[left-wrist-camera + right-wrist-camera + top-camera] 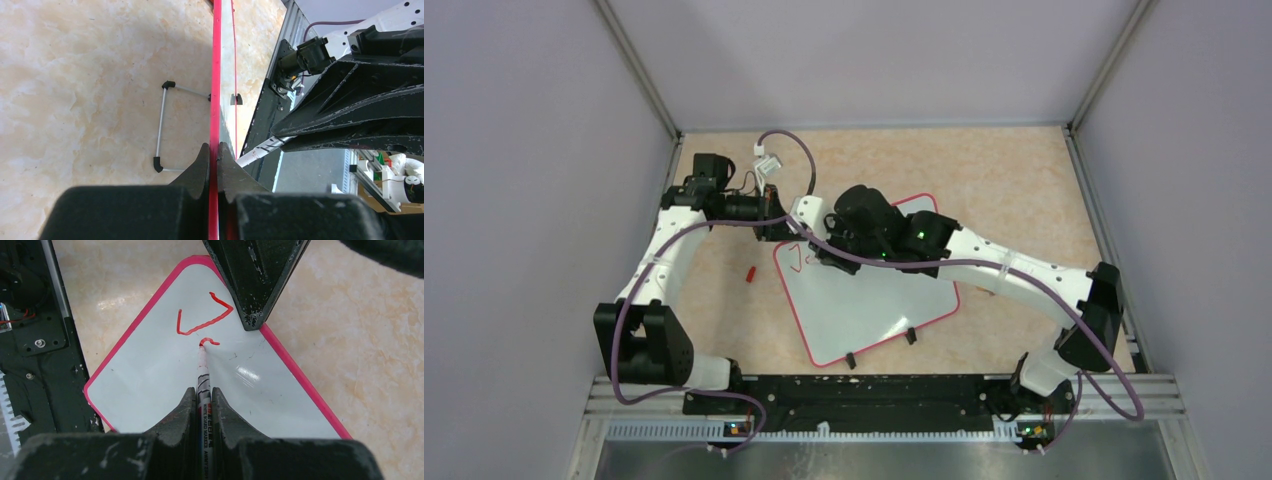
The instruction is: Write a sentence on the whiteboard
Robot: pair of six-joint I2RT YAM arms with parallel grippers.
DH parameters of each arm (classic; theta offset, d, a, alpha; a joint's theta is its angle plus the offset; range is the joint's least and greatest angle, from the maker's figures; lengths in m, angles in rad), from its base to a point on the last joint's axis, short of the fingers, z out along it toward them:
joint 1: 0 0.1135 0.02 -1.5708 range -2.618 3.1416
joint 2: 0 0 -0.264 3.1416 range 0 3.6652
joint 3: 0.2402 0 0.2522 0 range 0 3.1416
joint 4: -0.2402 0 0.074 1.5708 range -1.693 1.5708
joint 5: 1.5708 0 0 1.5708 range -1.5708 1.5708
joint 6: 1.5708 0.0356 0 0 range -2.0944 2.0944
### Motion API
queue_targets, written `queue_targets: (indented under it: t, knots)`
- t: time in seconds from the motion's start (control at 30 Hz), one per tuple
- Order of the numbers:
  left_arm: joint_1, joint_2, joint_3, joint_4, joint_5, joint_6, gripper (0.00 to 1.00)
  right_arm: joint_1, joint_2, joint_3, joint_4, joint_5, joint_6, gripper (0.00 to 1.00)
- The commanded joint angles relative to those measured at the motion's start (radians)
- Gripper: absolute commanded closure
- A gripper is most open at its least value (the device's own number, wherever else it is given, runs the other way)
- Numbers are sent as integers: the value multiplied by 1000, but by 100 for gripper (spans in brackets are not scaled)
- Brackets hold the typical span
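1. Black right end effector is seen clamped narrowly on a marker, which is held in line with the fingers, tip pointing away from the wrist.
2. The marker's tip is set against the whiteboard, at the end of a small red hook.
3. Only a start of the sentence is shown: an angular red stroke with that hook beside it, near one rounded corner.
4. The left end effector is closed on the whiteboard's red edge, one finger on each face; the board is seen edge-on from that wrist.
5. A wire leg is seen standing out from the board's underside toward the counter.
6. From the top view, the board is seen held askew above the counter between the two arms. A small red piece lies off its left edge, apart from it.
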Motion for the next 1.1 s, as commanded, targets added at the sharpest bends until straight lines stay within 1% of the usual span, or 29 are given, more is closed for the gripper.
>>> queue_targets:
  t: [0.0,0.13,0.6,0.87,1.07]
  knots:
    - [-19,-7,7,-31,-14,5,100,-15,-31,5,-32,61,-18,100]
    - [-18,-6,5,-31,-14,4,100,-26,-27,22,-32,102,-16,100]
    - [-18,-11,5,-31,-15,4,100,-28,-1,74,5,116,3,100]
    - [-19,-8,3,-29,-16,3,100,-24,12,73,-17,69,6,100]
    - [-18,-11,3,-29,-18,3,100,-19,-10,55,-14,13,-3,100]
